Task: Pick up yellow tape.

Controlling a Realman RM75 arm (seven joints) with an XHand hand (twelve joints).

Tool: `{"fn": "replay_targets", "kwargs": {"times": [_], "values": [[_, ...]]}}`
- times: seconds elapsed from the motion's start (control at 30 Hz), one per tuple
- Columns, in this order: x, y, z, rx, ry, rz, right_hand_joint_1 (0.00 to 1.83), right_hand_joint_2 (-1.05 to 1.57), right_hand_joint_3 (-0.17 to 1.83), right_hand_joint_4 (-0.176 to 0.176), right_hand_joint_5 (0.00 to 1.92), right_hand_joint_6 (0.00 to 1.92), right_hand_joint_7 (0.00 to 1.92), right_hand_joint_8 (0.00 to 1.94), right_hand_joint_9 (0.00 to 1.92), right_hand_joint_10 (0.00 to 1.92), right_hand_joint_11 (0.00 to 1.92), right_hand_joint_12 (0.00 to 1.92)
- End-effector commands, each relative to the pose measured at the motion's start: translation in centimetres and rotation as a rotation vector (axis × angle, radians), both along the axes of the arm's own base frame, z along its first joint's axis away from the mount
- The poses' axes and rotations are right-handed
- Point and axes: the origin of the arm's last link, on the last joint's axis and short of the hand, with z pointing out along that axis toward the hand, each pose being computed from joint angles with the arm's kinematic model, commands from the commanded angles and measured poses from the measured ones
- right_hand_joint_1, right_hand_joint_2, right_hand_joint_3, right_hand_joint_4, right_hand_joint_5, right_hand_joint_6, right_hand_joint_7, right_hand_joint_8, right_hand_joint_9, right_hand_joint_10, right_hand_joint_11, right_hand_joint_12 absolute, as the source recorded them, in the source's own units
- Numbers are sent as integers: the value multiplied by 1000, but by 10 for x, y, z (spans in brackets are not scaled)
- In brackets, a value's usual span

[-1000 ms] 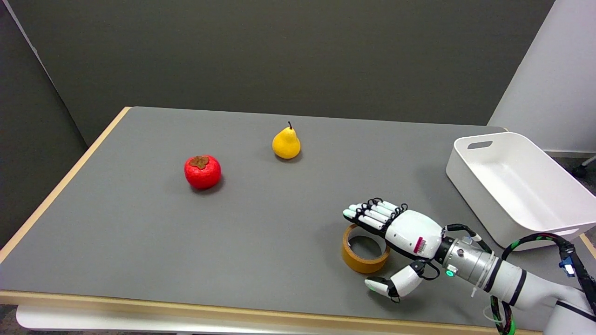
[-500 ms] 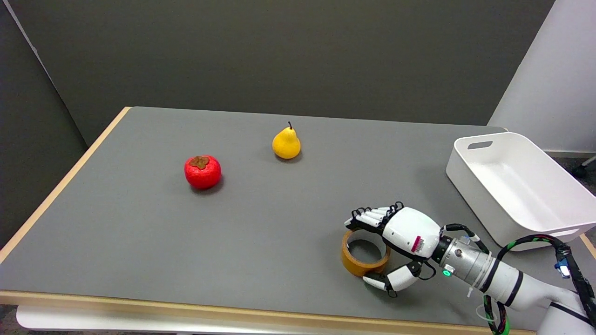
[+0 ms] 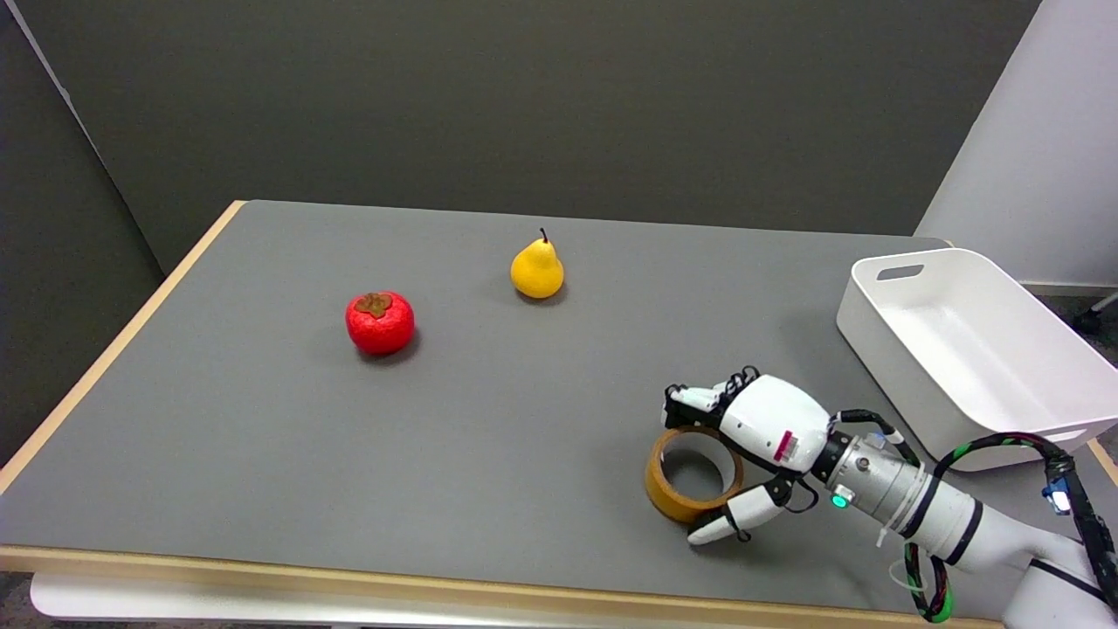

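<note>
The yellow tape [image 3: 665,494], a brownish-yellow roll, sits at the table's near right, tipped so its hole faces the camera. My right hand [image 3: 774,426] reaches in from the lower right and grips it. The fingers [image 3: 699,397] curl over the roll's far rim. The thumb [image 3: 725,522] presses against the near rim at the lower right. The right side of the roll shows between the palm and the thumb. Whether the roll still touches the table I cannot tell.
A red persimmon-like fruit [image 3: 379,322] lies left of centre and a yellow pear [image 3: 536,269] stands behind it. A white bin [image 3: 884,356] stands at the table's right edge, close behind my forearm. The table's wooden front edge [image 3: 349,581] runs just below the hand.
The fingers have curled down from flat over the roll onto its far rim, and the thumb has come in against the near rim. The roll has tipped up and shifted slightly right.
</note>
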Motion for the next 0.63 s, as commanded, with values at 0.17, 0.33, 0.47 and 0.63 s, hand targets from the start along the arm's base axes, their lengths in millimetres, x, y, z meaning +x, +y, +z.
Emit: {"fn": "replay_targets", "kwargs": {"times": [0.17, 0.33, 0.47, 0.63], "values": [[62, -36, 32, -108, 51, 196, 1201, 1142, 247, -176, 562, 1478, 874, 1391, 866, 1351, 877, 1921], [104, -47, 65, -250, 134, 345, 1201, 1138, 255, -176, 564, 1476, 875, 1393, 869, 1354, 881, 1921], [139, -52, 94, -374, 176, 475, 1202, 1134, 259, -176, 566, 1474, 877, 1389, 872, 1358, 883, 1921], [172, -47, 138, -571, 241, 581, 1204, 1122, 278, -176, 573, 1469, 882, 1383, 884, 1372, 880, 1921]]}}
